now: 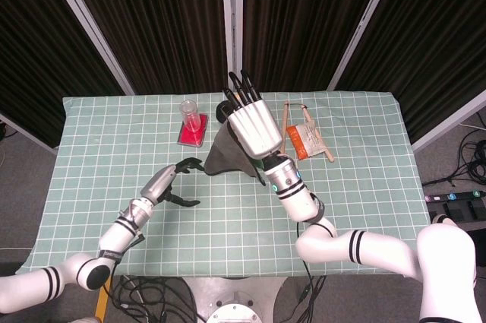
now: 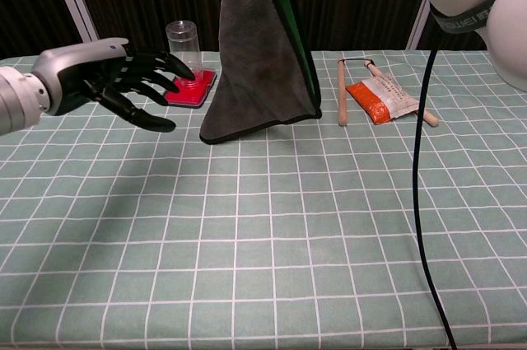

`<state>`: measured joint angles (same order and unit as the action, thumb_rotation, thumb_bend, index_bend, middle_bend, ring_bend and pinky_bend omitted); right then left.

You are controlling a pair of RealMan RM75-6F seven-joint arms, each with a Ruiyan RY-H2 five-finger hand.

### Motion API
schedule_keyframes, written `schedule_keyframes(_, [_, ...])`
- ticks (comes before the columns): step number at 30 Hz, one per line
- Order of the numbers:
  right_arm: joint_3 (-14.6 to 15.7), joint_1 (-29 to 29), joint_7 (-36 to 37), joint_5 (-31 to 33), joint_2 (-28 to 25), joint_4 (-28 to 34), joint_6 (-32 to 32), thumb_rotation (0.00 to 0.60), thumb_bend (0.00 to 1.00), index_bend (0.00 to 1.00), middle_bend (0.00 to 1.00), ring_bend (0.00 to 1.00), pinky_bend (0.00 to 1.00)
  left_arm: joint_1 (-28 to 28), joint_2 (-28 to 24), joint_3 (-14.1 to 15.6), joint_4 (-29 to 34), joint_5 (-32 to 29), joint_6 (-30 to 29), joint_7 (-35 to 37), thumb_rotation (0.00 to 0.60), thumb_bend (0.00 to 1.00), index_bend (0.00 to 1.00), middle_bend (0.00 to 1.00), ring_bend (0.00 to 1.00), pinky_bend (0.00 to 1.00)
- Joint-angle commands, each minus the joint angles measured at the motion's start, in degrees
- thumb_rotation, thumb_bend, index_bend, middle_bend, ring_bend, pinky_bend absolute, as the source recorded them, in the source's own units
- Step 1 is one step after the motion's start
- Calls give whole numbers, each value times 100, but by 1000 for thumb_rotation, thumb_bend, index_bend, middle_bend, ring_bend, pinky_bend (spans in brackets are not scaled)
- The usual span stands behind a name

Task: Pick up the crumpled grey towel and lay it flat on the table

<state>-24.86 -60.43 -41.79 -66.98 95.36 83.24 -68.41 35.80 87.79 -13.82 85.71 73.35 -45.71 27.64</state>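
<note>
The grey towel (image 2: 262, 53) hangs in the air above the table, held by its top from my right hand (image 1: 252, 124), which is raised high over the table's middle. In the head view the grey towel (image 1: 228, 157) shows below and left of that hand. Its lower corner (image 2: 212, 134) points left, close above the checked cloth. My left hand (image 2: 123, 78) reaches in from the left with fingers spread and nothing in them, a short way from the towel's lower corner. The left hand (image 1: 176, 184) also shows in the head view.
A clear cup (image 2: 183, 41) stands on a red tray (image 2: 188, 89) behind my left hand. Wooden sticks (image 2: 342, 91) and an orange packet (image 2: 379, 97) lie at the right. A black cable (image 2: 418, 169) hangs from my right arm. The green checked tablecloth (image 2: 288, 243) covers the table.
</note>
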Motion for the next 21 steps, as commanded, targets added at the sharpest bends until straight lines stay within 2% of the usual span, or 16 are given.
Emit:
schedule_keyframes(1, [36, -14, -15, 42, 60, 56, -25, 600, 438, 627, 235, 0, 0, 238, 263, 24, -335, 104, 275, 361, 600, 0, 337, 265, 219, 259])
schedule_keyframes(7, [101, -70, 106, 141, 226, 89, 51, 600, 439, 627, 233, 0, 0, 499, 633, -59, -951, -122, 662, 776, 595, 0, 307, 265, 219, 257])
schedule_keyframes(10, [55, -136, 299, 189, 224, 8, 210, 600, 439, 626, 231, 0, 0, 567, 712, -150, -1130, -303, 886, 1089, 550, 0, 292, 265, 219, 256])
schedule_keyframes(14, [82, -189, 436, 186, 315, -43, 262, 600, 437, 626, 230, 0, 0, 618, 771, -272, -1343, -430, 1084, 1473, 452, 0, 272, 265, 219, 255])
schedule_keyframes(21, [229, -220, 371, 261, 671, -5, 173, 600, 440, 626, 224, 0, 0, 750, 883, -458, -1731, -446, 1276, 1903, 398, 0, 260, 235, 202, 253])
